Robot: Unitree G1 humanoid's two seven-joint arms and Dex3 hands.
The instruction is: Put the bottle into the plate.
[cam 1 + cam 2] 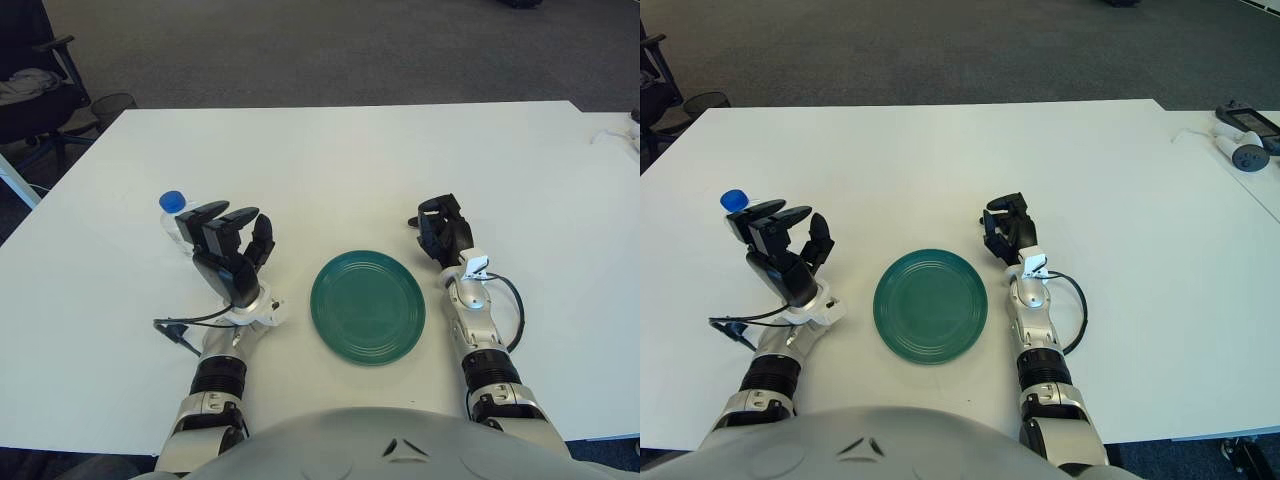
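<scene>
A clear bottle with a blue cap (172, 200) stands upright at the left of the white table (340, 160). My left hand (226, 243) is raised just right of it and nearer to me. Its fingers are spread and cover most of the bottle's body, and I see no grasp on it. The round green plate (367, 306) lies flat in front of me, to the right of the left hand, with nothing on it. My right hand (444, 230) shows right of the plate with its fingers curled on nothing.
A black cable (176, 331) loops out from my left wrist over the table. A dark office chair (30, 85) stands past the table's far left corner. White devices (1240, 150) lie on a neighbouring surface at the far right.
</scene>
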